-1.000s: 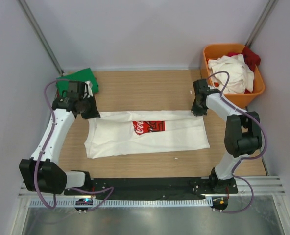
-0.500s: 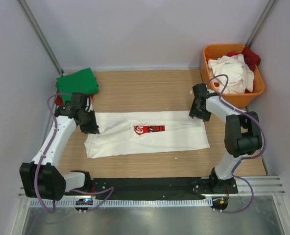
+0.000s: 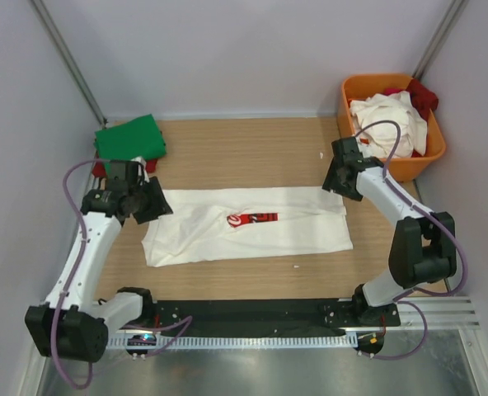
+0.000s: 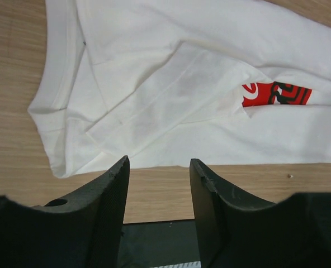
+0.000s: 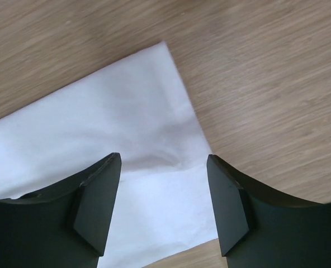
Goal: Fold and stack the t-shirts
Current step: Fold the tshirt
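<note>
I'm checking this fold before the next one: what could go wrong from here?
The white t-shirt lies folded unevenly, a flap skewed near the left fingers; another fold might lock in wrinkles. The green t-shirt sits close by them and may get knocked. The right fingers hang open over the shirt's corner and could snag it.

White t-shirt [image 3: 248, 231] folded into a long flat band, red print [image 3: 252, 218] showing, green t-shirt [image 3: 129, 138] folded far-left

Left arm [image 3: 87, 243] and right arm [image 3: 390, 196] reached forward, elbows bent, well apart. Left claw [image 4: 157, 166] pointed down, fingers parted, empty. Right claw [image 5: 164, 163] the same.
</note>
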